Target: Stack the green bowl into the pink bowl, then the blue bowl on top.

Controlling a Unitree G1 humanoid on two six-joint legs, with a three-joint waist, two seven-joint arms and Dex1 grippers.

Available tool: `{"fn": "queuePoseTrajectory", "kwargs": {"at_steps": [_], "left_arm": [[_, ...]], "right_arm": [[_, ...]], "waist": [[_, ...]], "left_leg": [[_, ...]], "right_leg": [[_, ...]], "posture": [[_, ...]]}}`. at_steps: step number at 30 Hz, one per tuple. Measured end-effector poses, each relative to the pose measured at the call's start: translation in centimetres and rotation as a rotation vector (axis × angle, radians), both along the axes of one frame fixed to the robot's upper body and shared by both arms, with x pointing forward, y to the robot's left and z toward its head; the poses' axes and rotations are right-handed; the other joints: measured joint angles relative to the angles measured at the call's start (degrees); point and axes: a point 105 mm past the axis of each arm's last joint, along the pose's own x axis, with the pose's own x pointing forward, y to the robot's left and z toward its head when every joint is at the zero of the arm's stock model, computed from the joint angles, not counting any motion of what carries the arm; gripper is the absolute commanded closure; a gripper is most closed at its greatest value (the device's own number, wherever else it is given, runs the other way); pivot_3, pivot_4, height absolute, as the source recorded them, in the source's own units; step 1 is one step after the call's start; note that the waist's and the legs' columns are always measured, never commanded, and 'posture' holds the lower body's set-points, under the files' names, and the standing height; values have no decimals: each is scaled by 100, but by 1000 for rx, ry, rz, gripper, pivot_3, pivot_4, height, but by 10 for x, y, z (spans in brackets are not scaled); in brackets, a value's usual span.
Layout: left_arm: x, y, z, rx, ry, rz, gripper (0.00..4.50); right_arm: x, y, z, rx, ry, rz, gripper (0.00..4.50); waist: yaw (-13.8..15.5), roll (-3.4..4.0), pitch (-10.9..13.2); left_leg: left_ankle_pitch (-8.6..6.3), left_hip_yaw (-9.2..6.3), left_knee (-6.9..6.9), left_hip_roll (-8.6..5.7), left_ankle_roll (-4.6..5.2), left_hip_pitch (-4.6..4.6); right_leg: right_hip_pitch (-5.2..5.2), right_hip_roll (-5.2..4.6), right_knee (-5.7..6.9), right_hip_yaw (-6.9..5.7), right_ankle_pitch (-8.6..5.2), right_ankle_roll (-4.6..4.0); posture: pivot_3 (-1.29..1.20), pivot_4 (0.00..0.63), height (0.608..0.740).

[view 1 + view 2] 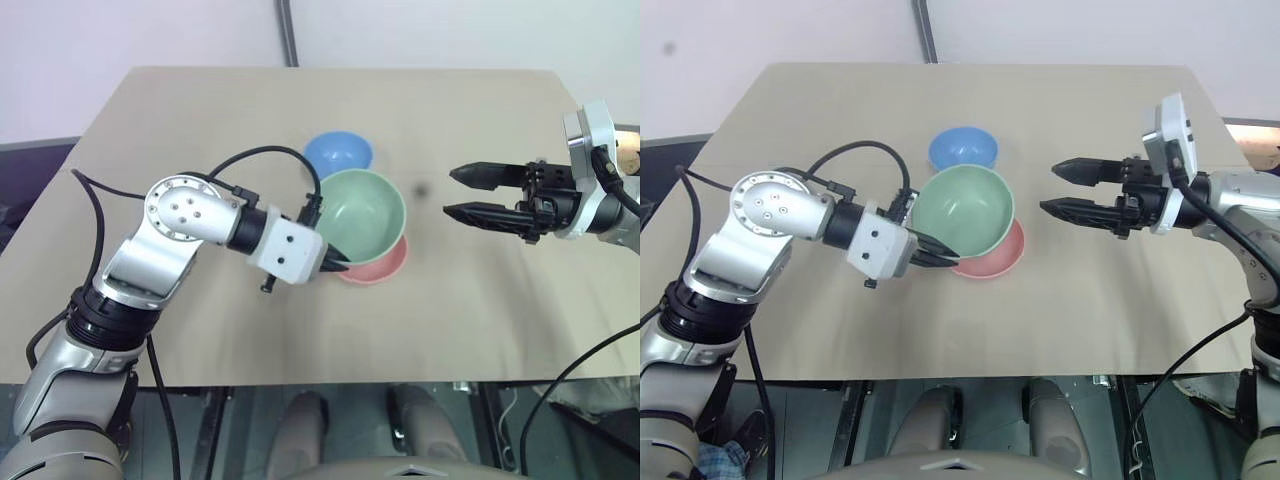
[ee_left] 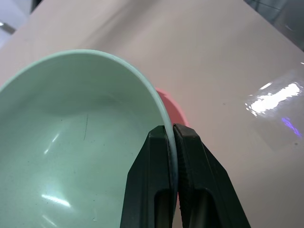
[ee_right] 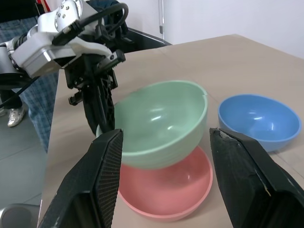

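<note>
Nearest the robot lies the small round salmon-pink plastic bowl [image 1: 380, 266], resting upright on the tan tabletop [image 1: 200, 120] and taken here as the landmark. Directly over the pink bowl hangs the small round pale mint-green plastic bowl [image 1: 362, 212], tilted so that its opening leans toward the robot, its underside just above the pink bowl's inside; whether the two touch cannot be told. The left gripper [image 1: 336, 262] comes in from the left of the pink bowl, and its two black fingers [image 2: 161, 190] are pinched tight on the green bowl's rim, one finger inside the wall and one outside, at the edge closest to the pink bowl's near-left rim. To the right of the pink bowl, well apart from it and raised off the table, the right gripper [image 1: 465, 193] points level toward the bowls with its two black fingers spread wide and nothing between them. Beyond the pink bowl, on its far-left side and just behind the green bowl, sits the small round sky-blue plastic bowl [image 1: 338, 153], upright on the table and clear of both grippers. Farther still, behind the pink bowl at the table's back edge, a dark upright pole [image 1: 288, 32] stands against the pale wall.
</note>
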Motion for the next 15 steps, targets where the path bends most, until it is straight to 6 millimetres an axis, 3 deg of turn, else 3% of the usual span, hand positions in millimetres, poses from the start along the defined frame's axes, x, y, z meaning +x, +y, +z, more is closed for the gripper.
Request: {"fn": "queuePoseTrajectory", "kwargs": {"at_steps": [9, 10, 12, 15], "left_arm": [[2, 1, -6, 3, 1, -17, 4438], [2, 0, -6, -3, 1, -22, 3746], [2, -2, -6, -13, -2, -30, 3069], [4, -3, -7, -24, 0, -31, 1554]], "right_arm": [[0, -2, 1, -6, 0, -15, 1286], [0, -2, 0, -6, 1, -15, 1286], [0, -2, 0, -4, 3, -16, 1286], [0, -2, 0, -2, 5, -15, 1286]], "waist": [[2, 0, 0], [3, 0, 0], [5, 0, 0], [4, 0, 0]], "left_leg": [[0, 0, 1, 0, 0, 0], [0, 0, 1, 0, 0, 0], [0, 0, 2, 0, 0, 0], [0, 0, 2, 0, 0, 0]], "right_leg": [[0, 0, 0, 0, 0, 0], [0, 0, 0, 0, 0, 0], [0, 0, 1, 0, 0, 0], [0, 0, 1, 0, 0, 0]], "posture": [[0, 150, 740], [0, 150, 740], [0, 150, 740], [0, 150, 740]]}}
